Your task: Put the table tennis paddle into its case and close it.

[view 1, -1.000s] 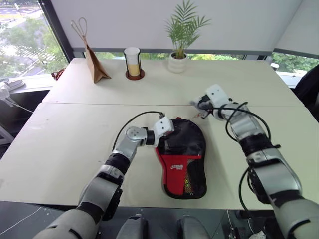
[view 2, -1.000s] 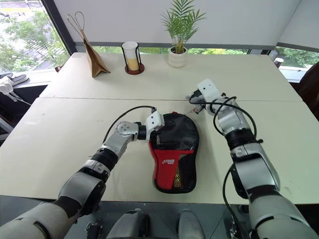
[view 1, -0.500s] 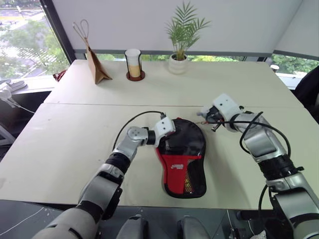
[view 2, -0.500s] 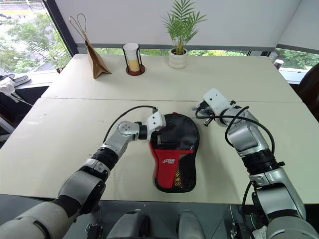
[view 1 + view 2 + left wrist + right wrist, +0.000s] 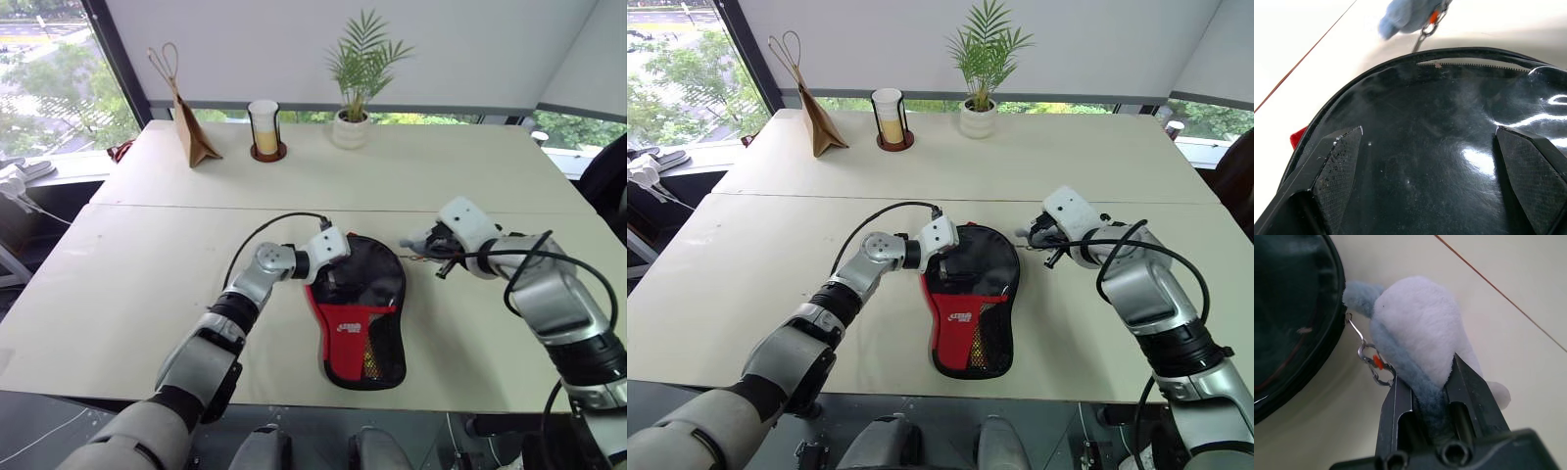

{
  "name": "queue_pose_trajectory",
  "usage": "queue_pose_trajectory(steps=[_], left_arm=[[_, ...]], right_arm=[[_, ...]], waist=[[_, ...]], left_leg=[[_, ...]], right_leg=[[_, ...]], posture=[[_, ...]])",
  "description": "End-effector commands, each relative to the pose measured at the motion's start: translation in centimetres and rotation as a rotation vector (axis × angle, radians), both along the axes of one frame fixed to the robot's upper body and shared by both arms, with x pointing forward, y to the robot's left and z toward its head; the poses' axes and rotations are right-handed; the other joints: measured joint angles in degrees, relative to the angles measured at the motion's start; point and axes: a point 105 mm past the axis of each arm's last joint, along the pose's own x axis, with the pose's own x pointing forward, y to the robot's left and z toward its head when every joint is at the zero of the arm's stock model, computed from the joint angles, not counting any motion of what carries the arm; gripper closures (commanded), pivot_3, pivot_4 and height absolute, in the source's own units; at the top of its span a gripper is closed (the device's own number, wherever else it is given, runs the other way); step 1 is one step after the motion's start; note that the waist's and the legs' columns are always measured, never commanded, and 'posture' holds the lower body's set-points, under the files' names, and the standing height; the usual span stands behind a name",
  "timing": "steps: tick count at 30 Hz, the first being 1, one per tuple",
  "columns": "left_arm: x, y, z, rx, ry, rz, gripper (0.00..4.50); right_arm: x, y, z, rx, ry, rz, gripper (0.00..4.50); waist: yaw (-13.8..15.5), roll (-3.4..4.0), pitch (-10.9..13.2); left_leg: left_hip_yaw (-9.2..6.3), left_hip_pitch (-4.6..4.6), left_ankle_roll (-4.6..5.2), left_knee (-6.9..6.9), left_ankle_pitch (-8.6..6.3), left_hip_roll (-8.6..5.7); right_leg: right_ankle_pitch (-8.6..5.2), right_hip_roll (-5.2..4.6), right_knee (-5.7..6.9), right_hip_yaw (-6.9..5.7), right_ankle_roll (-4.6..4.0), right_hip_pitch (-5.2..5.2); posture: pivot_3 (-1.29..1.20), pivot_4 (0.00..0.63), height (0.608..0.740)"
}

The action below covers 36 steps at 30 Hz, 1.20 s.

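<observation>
Case (image 5: 358,308) lies flat on worktop (image 5: 147,255), paddle presumably inside. Right gripper (image 5: 1426,382) clamped on fluffy ball (image 5: 1418,333) beside case; left gripper (image 5: 323,269) spread, bracing case. Zip closure looks only partly finished.

A pale cream table (image 5: 147,294) fills the scene, a thin seam running left to right across its middle. Along its far edge stand a brown paper bag (image 5: 191,137) with twine handles at the left, a white cup (image 5: 263,125) in a dark holder beside it, and a small potted palm (image 5: 355,83) in a white pot further right. Behind them a white blind (image 5: 294,49) hangs over a wide window — green trees and daylight show at the far left (image 5: 49,98).
</observation>
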Motion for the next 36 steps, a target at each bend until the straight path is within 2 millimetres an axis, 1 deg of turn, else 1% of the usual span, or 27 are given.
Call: queue_pose_trajectory(steps=[1, 4, 10, 19, 25, 29, 32, 36], left_arm=[[-1.4, 3.1, -6.6, 0.223, 0.152, 0.049, 0.00], [-1.6, 3.2, -6.8, 0.229, 0.159, 0.042, 0.00], [-1.7, 3.3, -7.1, 0.240, 0.162, 0.042, 0.00], [-1.6, 3.2, -7.0, 0.243, 0.157, 0.045, 0.00], [-1.6, 3.1, -6.9, 0.240, 0.155, 0.043, 0.00], [-1.6, 3.1, -7.0, 0.240, 0.156, 0.044, 0.00], [-1.7, 3.1, -7.1, 0.241, 0.157, 0.046, 0.00], [-1.7, 3.0, -7.2, 0.240, 0.158, 0.045, 0.00]], right_arm=[[-0.8, -0.8, 1.7, 0.031, -0.022, -0.027, 4.48], [-1.7, -0.9, 1.4, 0.044, 0.018, -0.020, 4.48], [-3.8, -0.9, 1.2, 0.062, 0.097, 0.021, 4.48], [-6.9, 0.4, 0.4, 0.056, 0.237, 0.174, 4.48], [-9.2, 1.0, -0.5, 0.036, 0.332, 0.287, 4.48], [-11.2, 1.8, -1.2, 0.046, 0.410, 0.376, 4.48], [-12.4, 1.7, -1.8, 0.037, 0.456, 0.411, 4.48], [-13.2, 1.5, -2.1, 0.024, 0.491, 0.433, 4.48]], waist=[[0.00, 0.00, 0.00], [-0.04, 0.01, -0.01], [-0.03, 0.03, -0.05], [0.02, 0.06, -0.13], [0.14, 0.07, -0.19], [0.75, 0.09, -0.21], [1.04, 0.08, -0.24], [1.12, 0.02, -0.31]], left_leg=[[-0.03, 0.01, 0.00, 0.00, 0.00, 0.02], [-0.09, 0.03, 0.01, -0.03, -0.01, 0.05], [-0.12, 0.03, 0.08, -0.08, -0.06, 0.05], [-0.13, 0.03, 0.13, -0.11, -0.10, 0.06], [-0.13, 0.03, 0.18, -0.13, -0.13, 0.07], [-0.13, 0.04, 0.22, -0.13, -0.16, 0.07], [-0.13, 0.04, 0.25, -0.14, -0.18, 0.08], [-0.13, 0.04, 0.27, -0.16, -0.19, 0.08]], right_leg=[[0.00, 0.01, -0.11, -0.01, 0.00, 0.06], [0.00, 0.04, -0.43, -0.05, 0.00, 0.24], [0.00, 0.01, -0.63, -0.05, 0.00, 0.32], [0.00, -0.02, -0.71, -0.04, 0.00, 0.36], [0.00, -0.03, -0.77, -0.04, 0.00, 0.39], [0.00, -0.03, -0.80, -0.04, 0.00, 0.41], [0.00, -0.03, -0.86, -0.04, 0.00, 0.42], [0.00, -0.03, -0.90, -0.04, 0.00, 0.45]], posture=[[0.00, 0.150, 0.740], [0.00, 0.150, 0.740], [0.00, 0.150, 0.740], [0.00, 0.150, 0.740], [0.00, 0.150, 0.740], [0.00, 0.150, 0.740], [0.00, 0.150, 0.740], [0.00, 0.150, 0.740]])
